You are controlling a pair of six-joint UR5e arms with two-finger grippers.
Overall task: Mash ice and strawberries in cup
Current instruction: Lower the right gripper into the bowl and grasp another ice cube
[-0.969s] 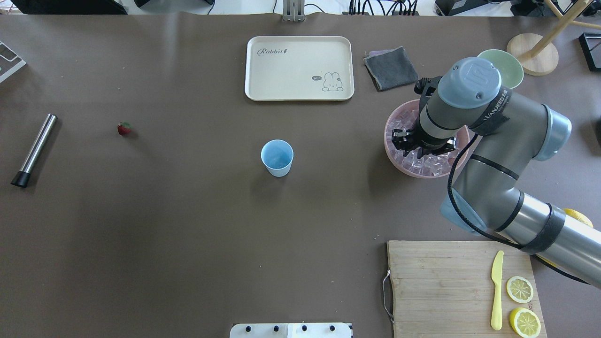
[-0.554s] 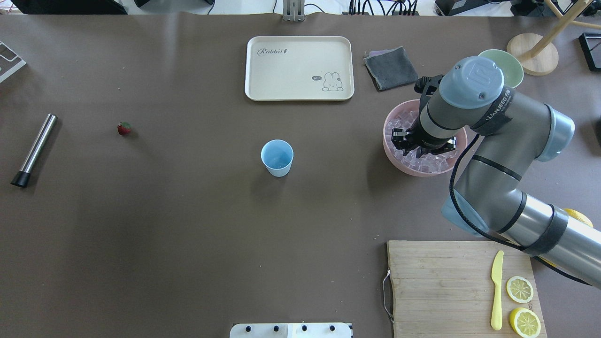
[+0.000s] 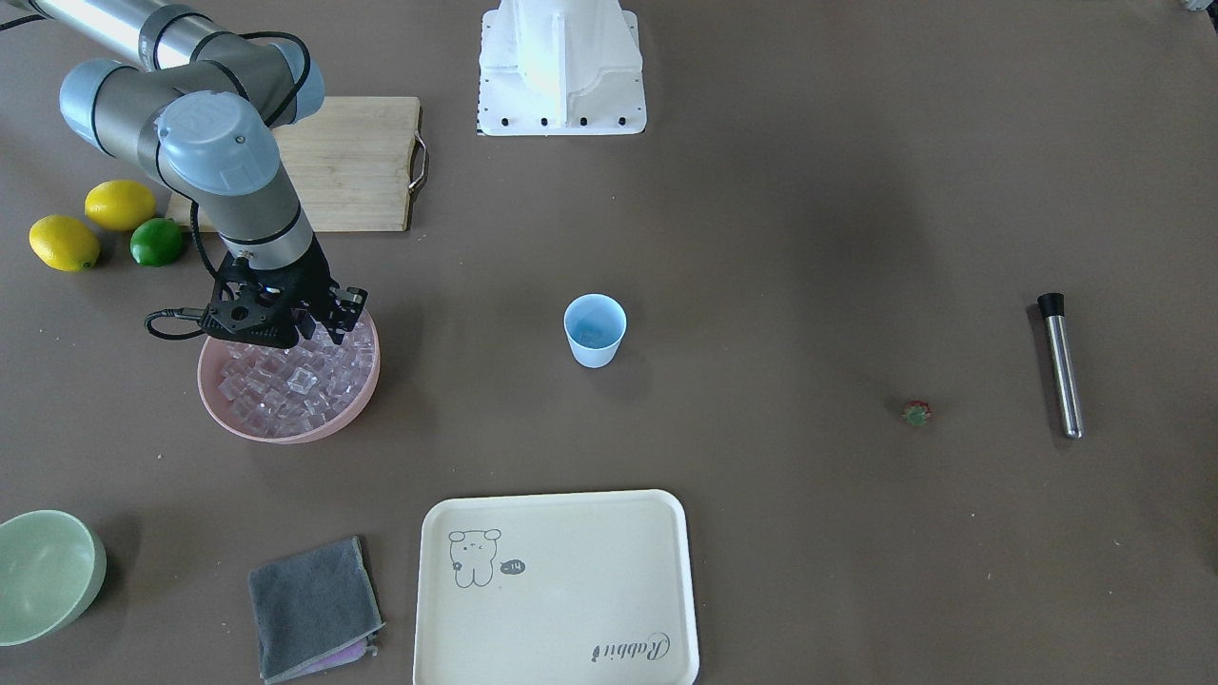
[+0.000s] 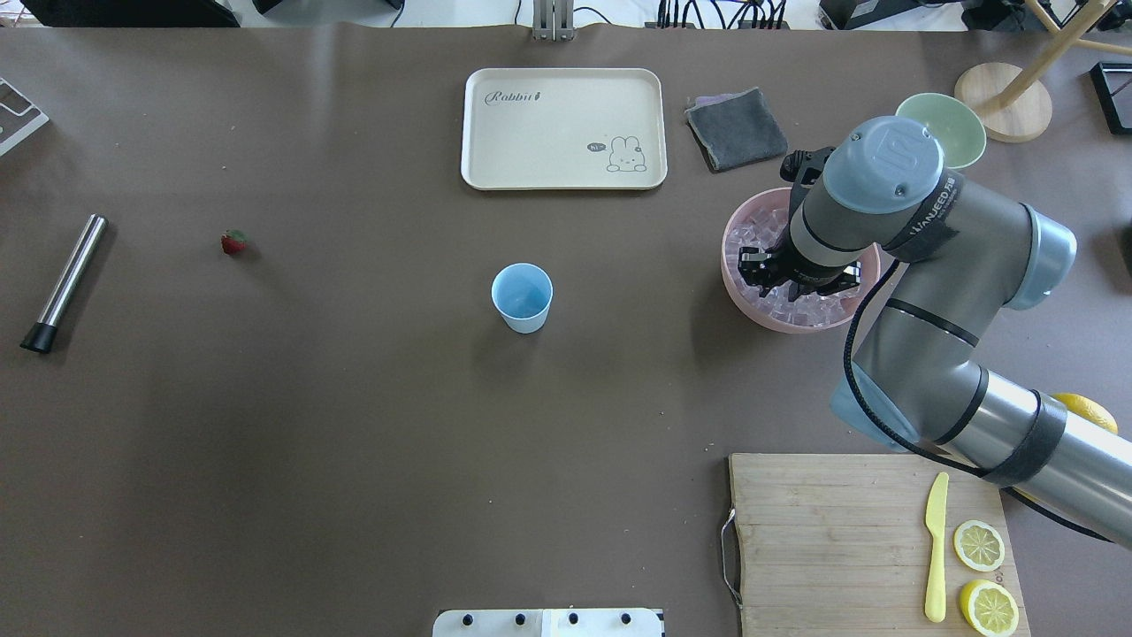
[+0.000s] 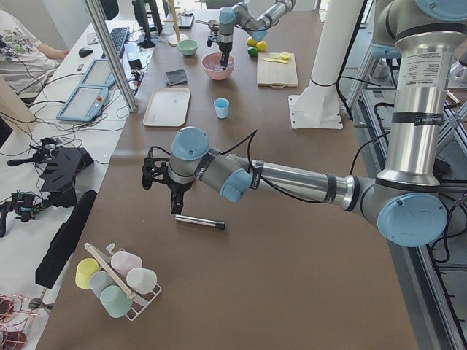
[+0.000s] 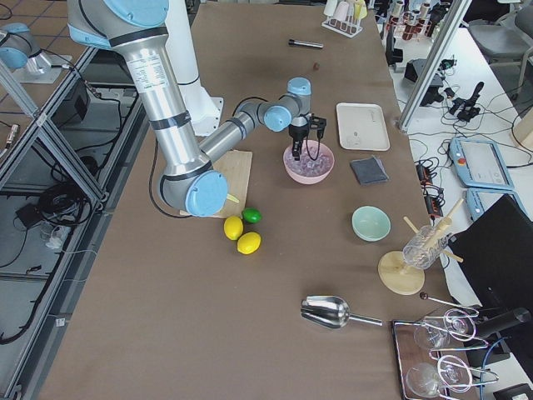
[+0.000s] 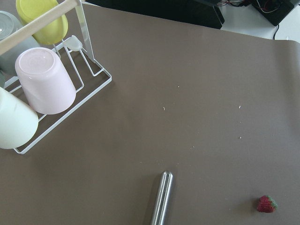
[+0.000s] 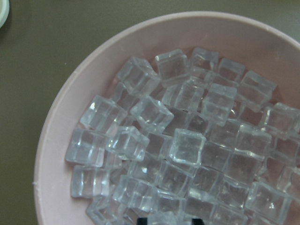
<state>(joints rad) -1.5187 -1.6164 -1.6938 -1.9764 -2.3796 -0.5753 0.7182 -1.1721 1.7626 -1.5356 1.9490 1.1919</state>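
Pink bowl (image 8: 47, 154) heaped with ice (image 8: 187, 145) is sitting beside a grey cloth (image 4: 736, 128), well apart from the cup (image 4: 522, 296) and the far strawberry (image 4: 234, 241). Right gripper (image 3: 322, 328) is dipping among the cubes; its fingers are standing partly open.

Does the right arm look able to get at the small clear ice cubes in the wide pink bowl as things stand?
Probably yes. The right gripper hangs just over the wide pink bowl, jaws apart. The small clear ice cubes lie heaped and uncovered below it, with nothing in between.
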